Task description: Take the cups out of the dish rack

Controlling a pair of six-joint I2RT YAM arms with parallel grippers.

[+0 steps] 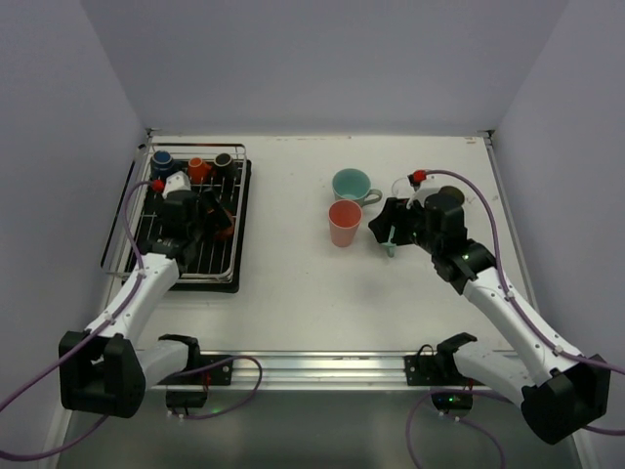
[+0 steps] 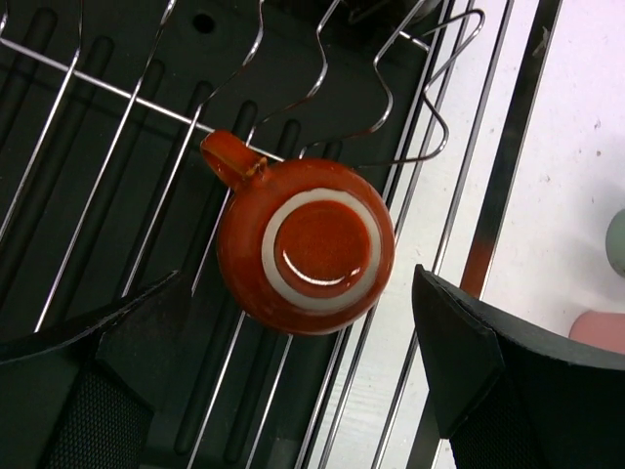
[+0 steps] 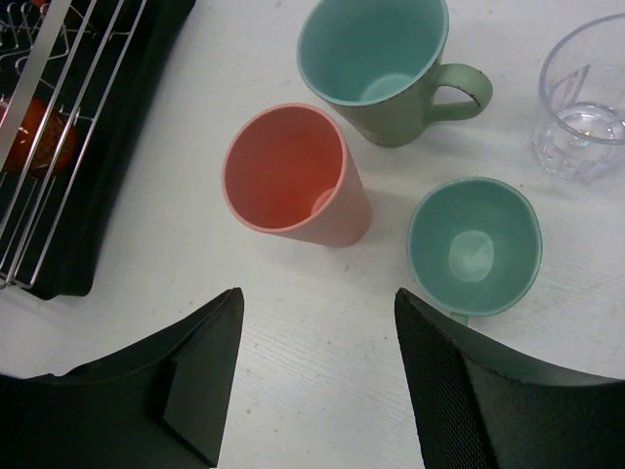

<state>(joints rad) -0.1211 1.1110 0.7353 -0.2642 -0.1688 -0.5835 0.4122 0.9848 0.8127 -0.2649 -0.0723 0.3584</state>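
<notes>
L pincer (image 2: 298, 270) spread wide either side of upside-down orange espresso cup (image 2: 305, 244) in dish rack (image 2: 508, 147), not touching; R pincer (image 3: 318, 293) wide, empty, over surface (image 3: 176, 269) nr salmon tumbler (image 3: 293, 176).

A robotics lab test cell: plain pale partition walls (image 1: 322, 68) box in a white surface (image 1: 293, 288), with purple-cabled white robot arms (image 1: 510, 303) bolted to an aluminium rail (image 1: 322, 366).

Found a glossy glazed finish on the orange cup (image 2: 305, 244), with a white ring round its base. Noted shiny bright metal wire on the dish rack (image 2: 513, 127) and ribbed black plastic with a dull sheen on the tray (image 2: 244, 39) beneath. Saw smooth, matt surfaces on the salmon tumbler (image 3: 293, 176), the teal mug (image 3: 376, 59) and the smaller teal cup (image 3: 474, 244), transparent faceted walls on the clear glass (image 3: 581, 107), and a faintly grained matt white table (image 3: 312, 371).
</notes>
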